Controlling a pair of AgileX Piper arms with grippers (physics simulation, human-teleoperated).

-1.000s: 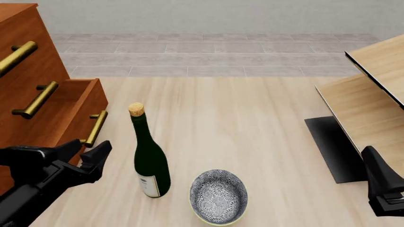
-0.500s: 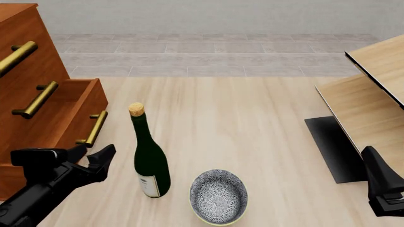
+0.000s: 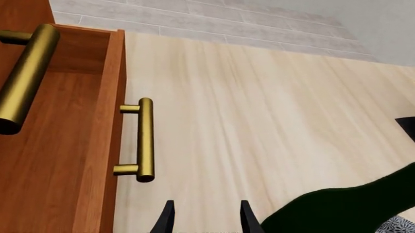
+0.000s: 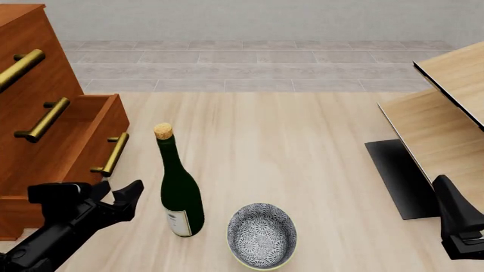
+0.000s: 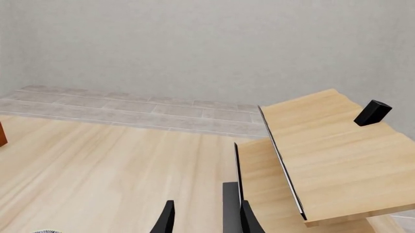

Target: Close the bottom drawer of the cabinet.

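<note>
The cabinet (image 4: 42, 85) stands at the far left, reddish-brown with brass bar handles. Its bottom drawer (image 4: 87, 136) is pulled out to the right, and its brass handle (image 4: 115, 154) is in plain sight. My left gripper (image 4: 119, 190) is open just below and in front of that handle, touching nothing. In the left wrist view the drawer (image 3: 84, 145) and its handle (image 3: 146, 138) lie ahead of the open left gripper (image 3: 206, 221). My right gripper (image 4: 457, 224) is at the bottom right edge. It appears open and empty in the right wrist view (image 5: 206, 218).
A dark green corked bottle (image 4: 180, 187) stands just right of my left gripper, and a patterned bowl (image 4: 262, 235) sits beside it. A pale wood shelf unit (image 4: 442, 119) with a black base (image 4: 400, 178) fills the right side, close to my right gripper.
My left gripper has dropped lower and slightly to the right in the front view. The drawer, bottle, bowl and right arm have not moved.
</note>
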